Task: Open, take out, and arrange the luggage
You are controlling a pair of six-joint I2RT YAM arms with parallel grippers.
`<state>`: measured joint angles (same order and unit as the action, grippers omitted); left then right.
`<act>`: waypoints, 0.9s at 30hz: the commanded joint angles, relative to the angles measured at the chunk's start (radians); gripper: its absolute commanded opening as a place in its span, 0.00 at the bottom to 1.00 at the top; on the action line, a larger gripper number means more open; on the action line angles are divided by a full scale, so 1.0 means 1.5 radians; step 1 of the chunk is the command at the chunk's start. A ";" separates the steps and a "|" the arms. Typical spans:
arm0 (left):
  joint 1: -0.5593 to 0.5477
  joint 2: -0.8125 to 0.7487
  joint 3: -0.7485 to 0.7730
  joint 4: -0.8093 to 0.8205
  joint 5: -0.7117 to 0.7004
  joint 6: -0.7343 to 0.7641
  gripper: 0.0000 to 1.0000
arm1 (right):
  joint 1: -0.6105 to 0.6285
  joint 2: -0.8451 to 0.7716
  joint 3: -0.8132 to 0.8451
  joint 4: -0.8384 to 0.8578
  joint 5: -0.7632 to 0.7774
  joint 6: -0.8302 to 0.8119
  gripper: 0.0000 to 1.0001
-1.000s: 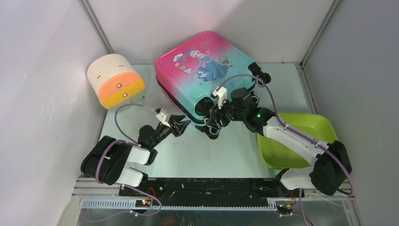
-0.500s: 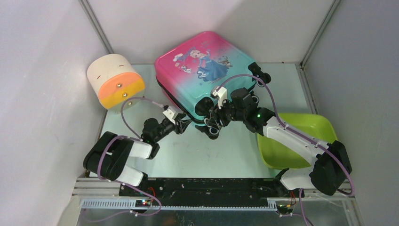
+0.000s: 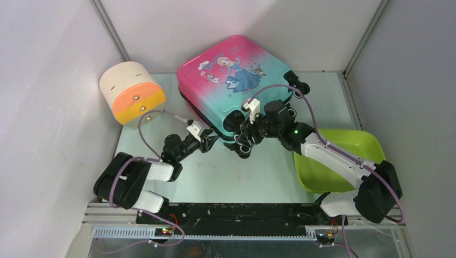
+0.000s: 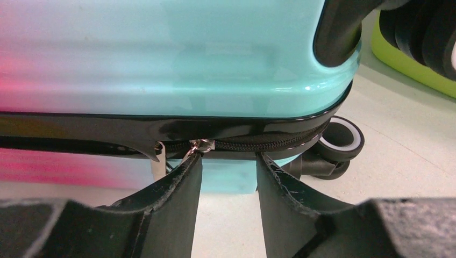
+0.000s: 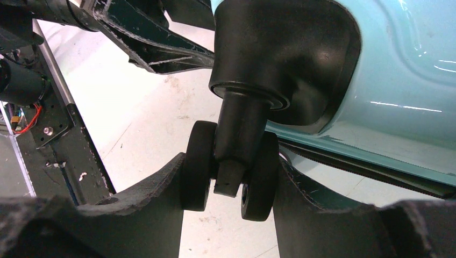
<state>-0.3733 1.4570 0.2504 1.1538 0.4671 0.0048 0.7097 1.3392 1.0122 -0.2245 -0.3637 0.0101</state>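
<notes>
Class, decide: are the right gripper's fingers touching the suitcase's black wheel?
Touching. The right wrist view shows both fingers pressed against the outer sides of the wheel, one on each side, with no gap visible.

Pink-to-teal luggage [image 3: 234, 80] with princess print, black wheels [image 5: 198, 166], lime-green tub [image 3: 352, 144], cream-and-orange cylinder [image 3: 132, 91]

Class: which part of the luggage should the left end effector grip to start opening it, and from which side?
Best the small metal zipper pull hanging from the black zipper seam of the luggage. Come in level from the near side, left end effector straddling the thin flat tab; the smooth curved shell offers no hold.
</notes>
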 commanded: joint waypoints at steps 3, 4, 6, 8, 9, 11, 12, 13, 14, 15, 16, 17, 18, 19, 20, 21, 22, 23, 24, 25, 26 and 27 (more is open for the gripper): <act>-0.004 -0.076 -0.010 -0.032 -0.062 0.003 0.49 | 0.011 0.013 0.003 0.033 -0.044 -0.033 0.00; -0.004 -0.081 -0.014 -0.035 -0.067 0.002 0.49 | 0.011 0.012 0.003 0.034 -0.045 -0.032 0.00; -0.005 -0.087 -0.024 -0.030 -0.072 0.002 0.50 | 0.012 0.013 0.003 0.034 -0.045 -0.032 0.00; -0.005 -0.079 -0.021 -0.019 -0.084 0.002 0.50 | 0.012 0.012 0.003 0.033 -0.045 -0.033 0.00; -0.005 -0.070 -0.015 -0.018 -0.089 0.001 0.51 | 0.012 0.012 0.003 0.034 -0.045 -0.035 0.00; -0.005 -0.056 -0.009 -0.016 -0.090 0.001 0.51 | 0.012 0.010 0.003 0.035 -0.046 -0.036 0.00; -0.005 -0.051 -0.008 -0.011 -0.090 0.002 0.51 | 0.012 0.009 0.003 0.034 -0.047 -0.037 0.00; -0.005 -0.042 -0.006 -0.009 -0.089 0.002 0.51 | 0.012 0.006 0.003 0.032 -0.047 -0.039 0.00; -0.005 -0.038 -0.005 -0.005 -0.087 0.004 0.51 | 0.012 0.005 0.003 0.030 -0.047 -0.043 0.00; -0.005 -0.032 -0.004 -0.004 -0.080 0.006 0.51 | 0.010 0.003 0.003 0.027 -0.045 -0.044 0.00; -0.005 -0.026 -0.003 -0.002 -0.075 0.006 0.51 | 0.010 0.003 0.003 0.026 -0.045 -0.046 0.00; -0.005 -0.023 0.001 -0.001 -0.065 0.007 0.51 | 0.009 0.001 0.003 0.025 -0.045 -0.047 0.00; -0.005 -0.018 0.003 -0.003 -0.060 0.008 0.51 | 0.008 0.002 0.003 0.024 -0.045 -0.047 0.00; -0.005 -0.015 0.007 -0.003 -0.056 0.009 0.50 | 0.008 0.002 0.003 0.025 -0.046 -0.047 0.00; -0.005 -0.010 0.008 -0.003 -0.054 0.010 0.50 | 0.008 0.002 0.003 0.027 -0.047 -0.047 0.00; -0.005 -0.008 0.012 -0.002 -0.051 0.013 0.50 | 0.008 0.003 0.003 0.027 -0.049 -0.047 0.00; -0.005 -0.004 0.014 -0.001 -0.046 0.015 0.50 | 0.008 0.003 0.003 0.030 -0.049 -0.046 0.00; -0.005 -0.002 0.019 -0.001 -0.044 0.016 0.50 | 0.008 0.003 0.003 0.031 -0.050 -0.046 0.00; -0.005 0.001 0.024 0.000 -0.041 0.017 0.49 | 0.008 0.004 0.003 0.033 -0.051 -0.045 0.00; -0.005 0.003 0.026 0.000 -0.041 0.017 0.49 | 0.008 0.004 0.003 0.033 -0.051 -0.045 0.00; -0.005 0.004 0.028 0.003 -0.040 0.017 0.49 | 0.008 0.005 0.003 0.033 -0.051 -0.045 0.00; -0.005 0.006 0.032 0.007 -0.039 0.017 0.48 | 0.008 0.005 0.003 0.033 -0.051 -0.044 0.00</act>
<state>-0.3748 1.4548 0.2569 1.0973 0.3813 0.0029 0.7097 1.3392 1.0122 -0.2241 -0.3645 0.0071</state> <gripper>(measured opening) 0.491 0.544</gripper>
